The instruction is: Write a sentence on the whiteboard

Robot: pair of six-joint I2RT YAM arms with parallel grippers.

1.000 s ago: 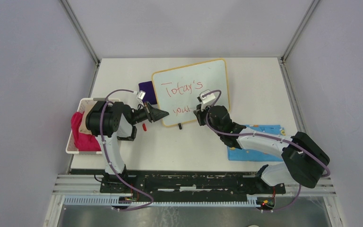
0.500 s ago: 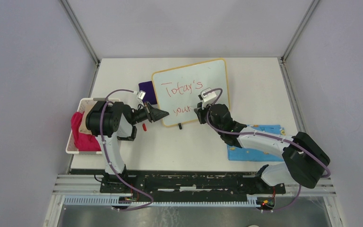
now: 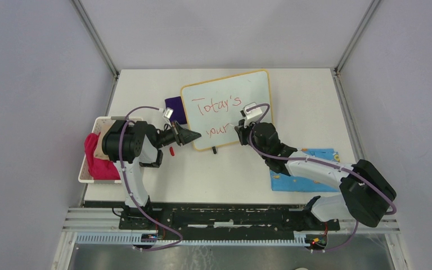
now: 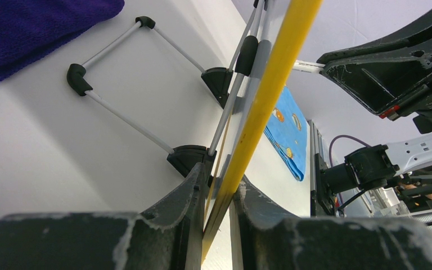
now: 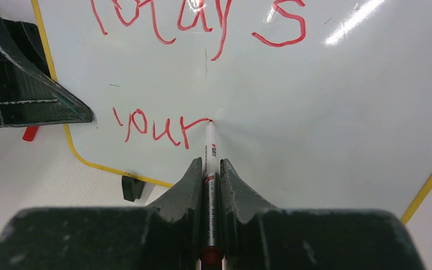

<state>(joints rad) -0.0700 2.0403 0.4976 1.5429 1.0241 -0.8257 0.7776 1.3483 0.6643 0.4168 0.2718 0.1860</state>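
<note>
Found whiteboard (image 3: 242, 90) propped on tabletop (image 3: 309, 107), yellow frame pinched in left claw (image 4: 218, 188); saw right claw (image 5: 208, 167) closed on marker (image 5: 209, 153), tip touching board after "your"; read sentence (image 5: 157, 128) as "Today's your"; judged closing word unwritten.

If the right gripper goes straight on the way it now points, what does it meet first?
The whiteboard: the marker in the right gripper touches its face right after the red "your".
</note>
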